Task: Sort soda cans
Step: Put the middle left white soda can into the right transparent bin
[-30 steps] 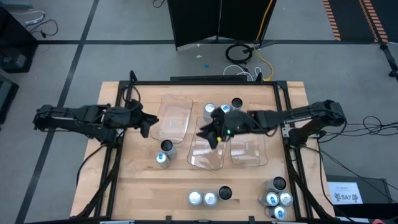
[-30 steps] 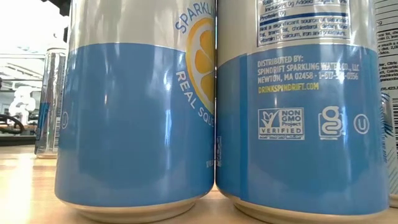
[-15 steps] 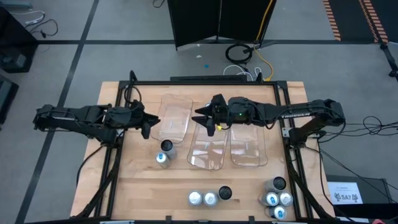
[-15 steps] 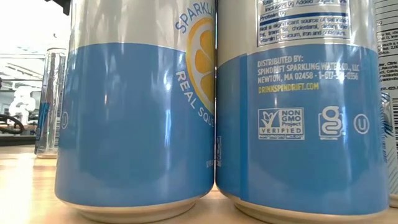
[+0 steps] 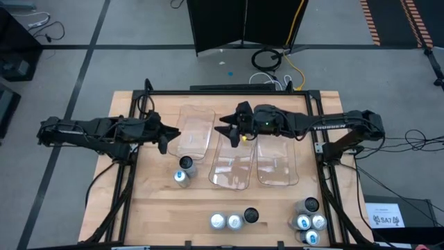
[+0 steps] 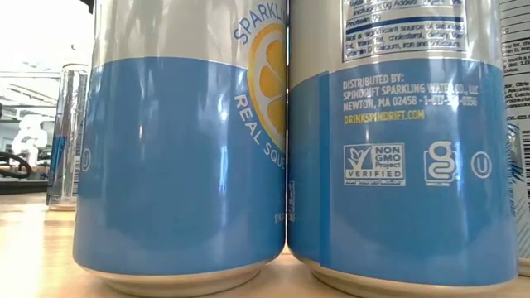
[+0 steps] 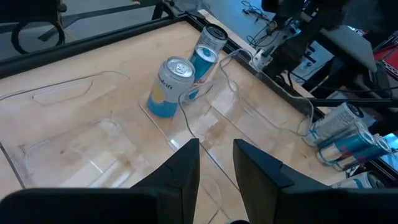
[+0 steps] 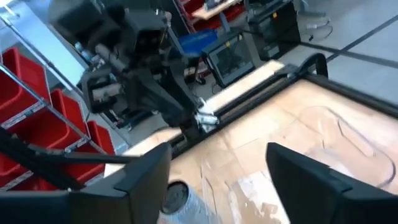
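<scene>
Soda cans stand in groups: two (image 5: pixel 182 169) beside the left tray's near end, three (image 5: pixel 234 220) at the near edge, several (image 5: pixel 309 221) at the near right corner. Two of the near cans (image 6: pixel 182 149) (image 6: pixel 397 149) fill the low view. Three more cans (image 7: pixel 171 87) (image 7: pixel 208 46) stand at the clear trays' far ends. My right gripper (image 5: pixel 229 132) (image 8: pixel 227 180) hangs open over the middle tray's far end, with a can top (image 8: pixel 177 198) showing below, close to one finger. My left gripper (image 5: pixel 165 139) (image 7: pixel 216 165) waits at the left tray's edge, slightly open and empty.
Three clear plastic trays lie side by side in the middle of the table: left (image 5: pixel 194 132), middle (image 5: pixel 232 173), right (image 5: pixel 277 167). A black frame (image 5: pixel 229 92) runs around the tabletop. Bare wood (image 5: pixel 159 208) lies between the trays and the near cans.
My right gripper has gone toward the table's far edge, from over the middle of the middle tray to its far end, and now covers the cans that showed there. My left arm has kept still, and no can has visibly moved.
</scene>
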